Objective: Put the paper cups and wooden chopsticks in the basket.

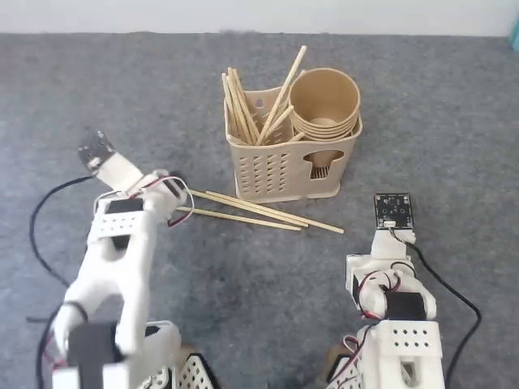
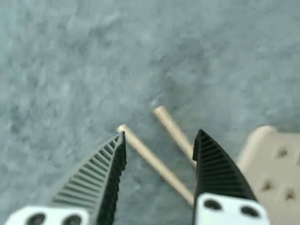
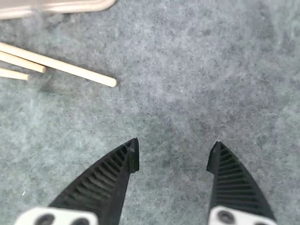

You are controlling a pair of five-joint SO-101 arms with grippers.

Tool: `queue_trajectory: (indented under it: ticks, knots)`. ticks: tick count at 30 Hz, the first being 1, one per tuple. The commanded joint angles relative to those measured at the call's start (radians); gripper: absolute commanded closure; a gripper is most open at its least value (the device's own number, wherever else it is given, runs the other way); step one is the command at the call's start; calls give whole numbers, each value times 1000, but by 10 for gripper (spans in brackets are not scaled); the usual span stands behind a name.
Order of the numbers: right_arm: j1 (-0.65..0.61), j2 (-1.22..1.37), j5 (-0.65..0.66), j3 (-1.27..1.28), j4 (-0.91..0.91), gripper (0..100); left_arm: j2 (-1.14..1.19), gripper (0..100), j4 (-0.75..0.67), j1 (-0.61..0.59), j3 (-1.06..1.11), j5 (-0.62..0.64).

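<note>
A beige perforated basket (image 1: 285,174) stands at the table's back middle. It holds a stack of paper cups (image 1: 325,101) and several wooden chopsticks (image 1: 243,105) standing upright. Loose chopsticks (image 1: 259,212) lie on the grey carpet in front of the basket. My left gripper (image 2: 159,140) is open right over their left ends, with two chopstick tips (image 2: 161,115) between its fingers. My right gripper (image 3: 173,150) is open over bare carpet, a little short of the chopsticks' right ends (image 3: 70,70).
Grey carpet covers the whole table. A corner of the basket (image 2: 272,164) lies close beside my left gripper. The basket's base edge (image 3: 56,5) sits beyond my right gripper. Cables trail near both arm bases.
</note>
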Motion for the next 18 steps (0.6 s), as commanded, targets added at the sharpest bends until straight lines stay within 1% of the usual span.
queue_trajectory:
  ticks: [1,4,7,11,16,18]
  knots:
    - [4,-24,15,-15,7,753,98,780,-21,-2,-87,14]
    - [10,-24,15,-15,7,753,170,780,18,-2,-145,14]
    - [44,-24,15,-21,-1,753,216,782,75,0,-194,15]
    - [42,-24,15,-23,-1,753,259,782,121,21,-236,15]
    - [39,-24,15,-18,-2,753,276,783,124,48,-237,15]
    - [16,-24,15,-17,-2,753,279,783,121,48,-237,15]
